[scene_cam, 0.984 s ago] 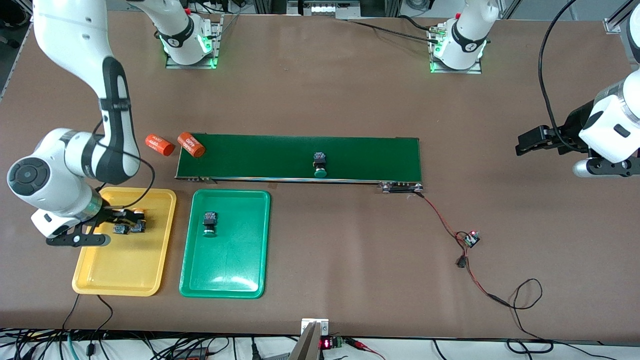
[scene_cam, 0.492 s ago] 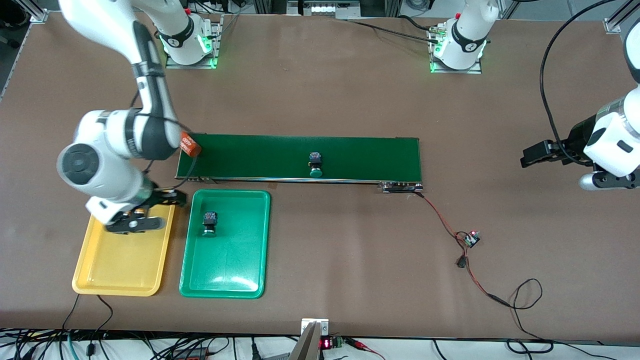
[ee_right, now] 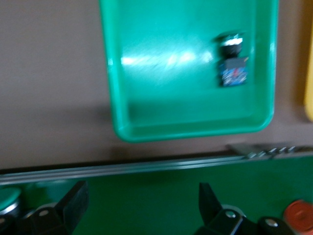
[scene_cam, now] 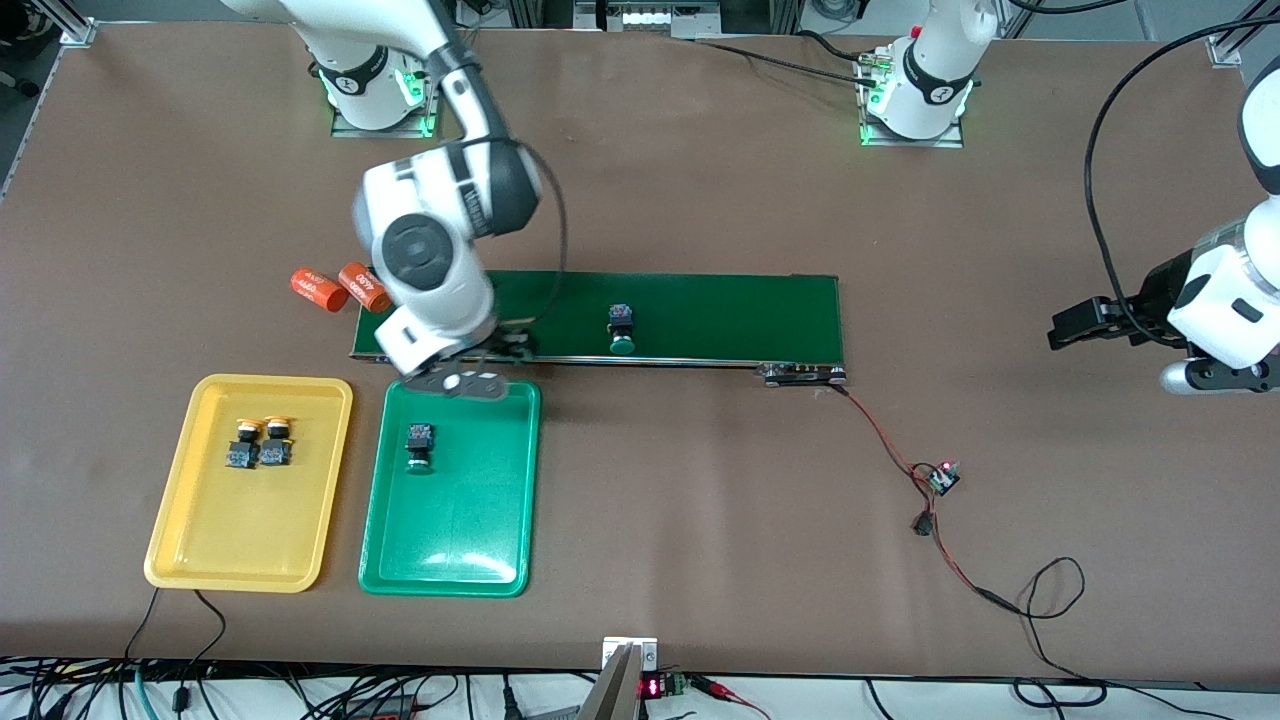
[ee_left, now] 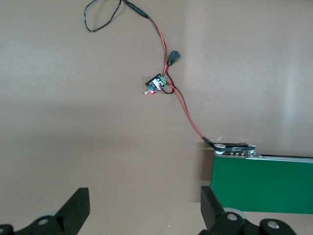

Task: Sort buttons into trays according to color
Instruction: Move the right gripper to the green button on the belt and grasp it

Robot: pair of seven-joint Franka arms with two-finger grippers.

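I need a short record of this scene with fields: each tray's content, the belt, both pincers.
yellow tray: two yellow buttons
green tray: one green button
conveyor belt: one green button, not yet sorted
right pincer: open, empty, over the belt's edge beside the green tray
left pincer: open, empty, waiting over bare table

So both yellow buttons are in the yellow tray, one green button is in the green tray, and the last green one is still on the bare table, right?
Not quite. The last green button is on the dark-green conveyor belt, not the bare table; the front view shows it. The rest holds: both yellow buttons lie in the yellow tray, and one green button lies in the green tray.
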